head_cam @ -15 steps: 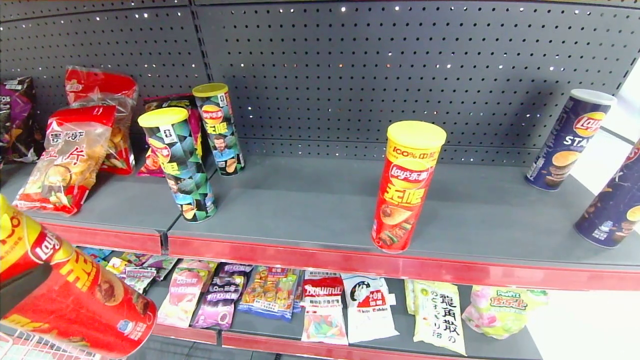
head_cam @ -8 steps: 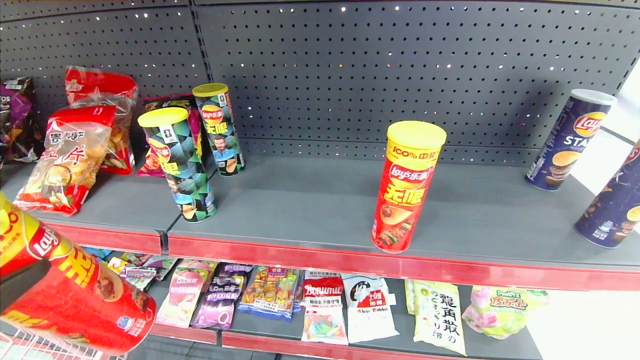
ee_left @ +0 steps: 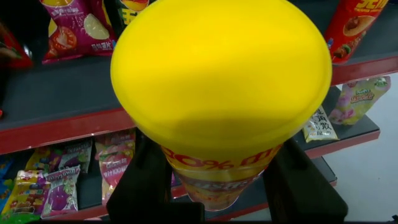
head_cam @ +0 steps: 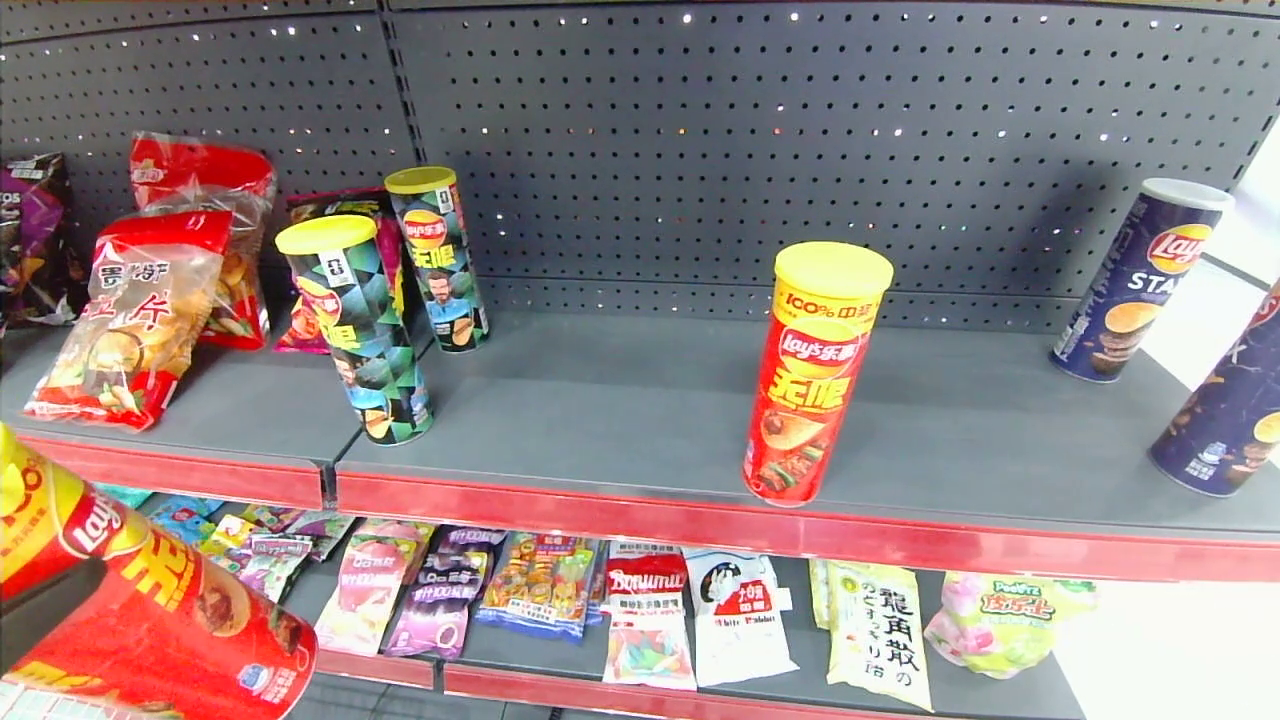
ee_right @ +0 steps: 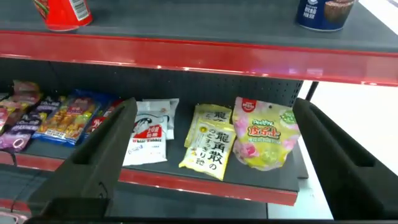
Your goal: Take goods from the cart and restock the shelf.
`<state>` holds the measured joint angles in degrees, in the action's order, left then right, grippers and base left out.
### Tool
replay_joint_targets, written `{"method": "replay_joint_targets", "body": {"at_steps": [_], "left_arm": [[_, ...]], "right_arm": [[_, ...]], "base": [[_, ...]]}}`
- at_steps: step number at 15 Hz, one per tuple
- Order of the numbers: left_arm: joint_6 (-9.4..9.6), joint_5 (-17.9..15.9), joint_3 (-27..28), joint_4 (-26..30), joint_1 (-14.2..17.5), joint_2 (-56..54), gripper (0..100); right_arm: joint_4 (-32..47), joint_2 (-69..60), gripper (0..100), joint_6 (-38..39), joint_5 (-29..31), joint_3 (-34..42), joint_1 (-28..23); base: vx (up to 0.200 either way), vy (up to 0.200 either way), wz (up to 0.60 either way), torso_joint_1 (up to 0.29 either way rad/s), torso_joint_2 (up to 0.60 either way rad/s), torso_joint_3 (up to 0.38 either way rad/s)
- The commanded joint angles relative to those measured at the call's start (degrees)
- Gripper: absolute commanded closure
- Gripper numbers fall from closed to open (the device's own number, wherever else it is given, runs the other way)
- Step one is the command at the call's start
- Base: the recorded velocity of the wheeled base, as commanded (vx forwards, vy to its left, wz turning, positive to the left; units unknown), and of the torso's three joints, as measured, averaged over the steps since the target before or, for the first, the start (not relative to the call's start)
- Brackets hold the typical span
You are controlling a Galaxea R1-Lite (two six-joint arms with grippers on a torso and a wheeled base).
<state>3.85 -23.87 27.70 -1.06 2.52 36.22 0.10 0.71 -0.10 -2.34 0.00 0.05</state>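
Your left end effector (ee_left: pixel 221 186) grips the red cardboard crisp tube with the yellow lid (head_cam: pixel 150 610) near its lid, at 8 o'clock. That leaves the base free, likely for the grey shelf (head_cam: pixel 620 400). Your right end effector (ee_right: pixel 205 155) hangs wide and empty.

Bright even light, blown-out glare at right, bowed edges

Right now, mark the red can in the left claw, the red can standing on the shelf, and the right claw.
held red can (head_cam: pixel 200 620): head view, red side wall.
standing red can (head_cam: pixel 812 385): head view, middle of its label.
right claw (ee_right: pixel 214 109): right wrist view, midway between its open fingertips.
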Motion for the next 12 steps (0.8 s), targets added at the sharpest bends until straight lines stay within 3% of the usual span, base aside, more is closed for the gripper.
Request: {"method": "replay_joint_targets", "body": {"at_steps": [1, 3, 12], "left_arm": [[0.01, 0.0, 0.0, 0.0, 0.0, -0.3, 100], [0.01, 0.0, 0.1, -0.1, 0.0, -0.4, 100], [0.01, 0.0, 2.0, -0.3, 0.0, 0.9, 100]], "right_arm": [[0.0, -0.6, 0, 0.0, 0.0, 0.0, 0.1], [0.1, -0.6, 0, -0.1, 0.1, 0.0, 0.1], [0.1, -0.6, 0, -0.2, 0.1, 0.0, 0.1]], "base": [[0.000, 0.000, 0.00, 0.000, 0.00, 0.000], [0.000, 0.000, 0.00, 0.000, 0.00, 0.000], [0.000, 0.000, -0.60, 0.005, 0.00, 0.007]]}}
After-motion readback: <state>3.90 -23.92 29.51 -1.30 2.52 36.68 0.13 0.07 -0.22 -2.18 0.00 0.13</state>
